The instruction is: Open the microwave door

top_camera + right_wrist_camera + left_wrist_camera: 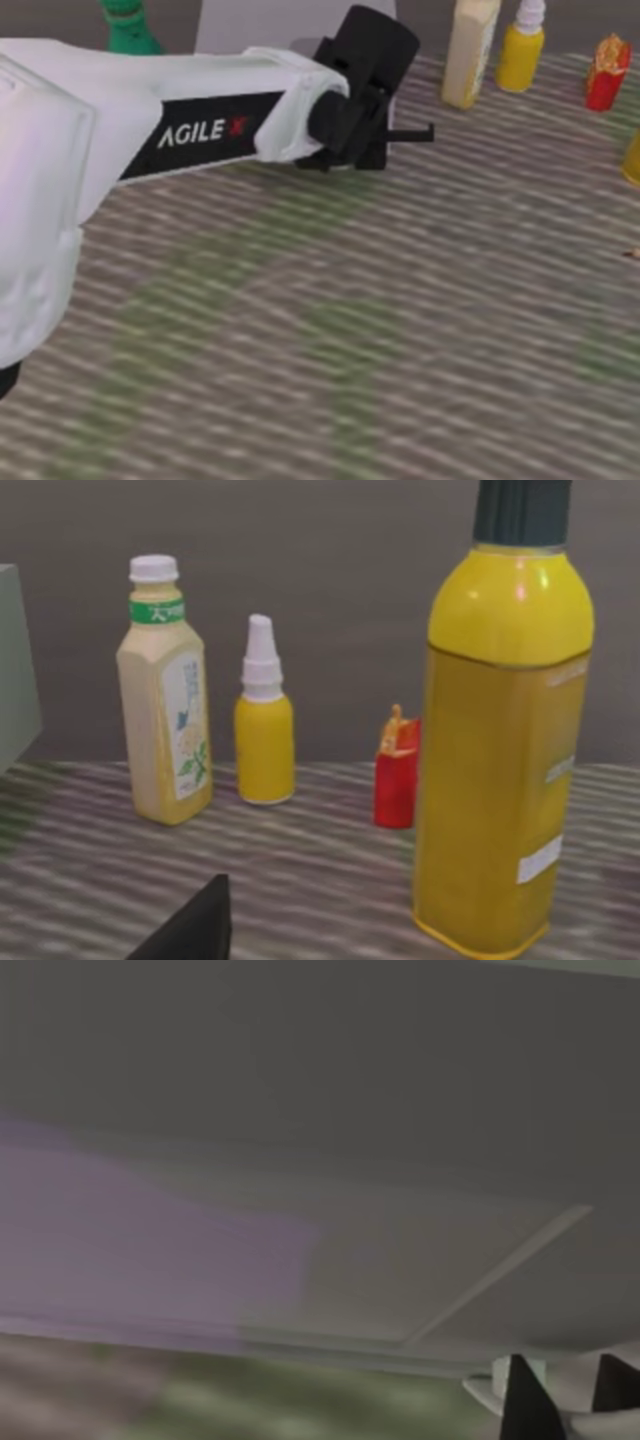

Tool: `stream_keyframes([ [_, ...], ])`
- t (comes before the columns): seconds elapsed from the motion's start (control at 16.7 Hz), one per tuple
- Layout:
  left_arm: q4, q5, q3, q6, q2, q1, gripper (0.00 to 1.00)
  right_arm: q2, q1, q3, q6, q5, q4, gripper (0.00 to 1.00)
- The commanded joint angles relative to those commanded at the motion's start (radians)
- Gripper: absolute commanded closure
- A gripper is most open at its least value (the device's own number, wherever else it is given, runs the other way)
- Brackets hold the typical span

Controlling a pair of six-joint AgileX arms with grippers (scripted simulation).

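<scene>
I am holding my left gripper [385, 135] at the flat light-grey microwave door [420, 1250] of the small boxy grey microwave [260, 25] at the table's far edge, but I cannot tell whether the gripper is clamped or apart, so a pull risks slipping off or dragging the light box, while my right gripper [190, 930] is idling beside a tall yellow bottle [505, 750].

My left arm [150, 150] reaches across the striped surface [350, 330] from the left, its black end effector [400, 135] at the front of the light-grey microwave [270, 25] at the far edge. Right of it stand a cream bottle [472, 50], a yellow squeeze bottle [521, 50] and a red carton [608, 72]; a green bottle [130, 28] stands left.
</scene>
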Motion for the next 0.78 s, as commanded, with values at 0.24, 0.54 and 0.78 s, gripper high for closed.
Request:
stream_keyframes([
  [0.24,0.017,0.013,-0.034,0.023,-0.016,0.006,1.0,0.0,0.0,0.0,0.0,0.0,0.0,0.0],
  [0.54,0.017,0.013,-0.034,0.023,-0.016,0.006,1.0,0.0,0.0,0.0,0.0,0.0,0.0,0.0],
  [0.78,0.017,0.013,-0.034,0.023,-0.016,0.006,1.0,0.0,0.0,0.0,0.0,0.0,0.0,0.0],
])
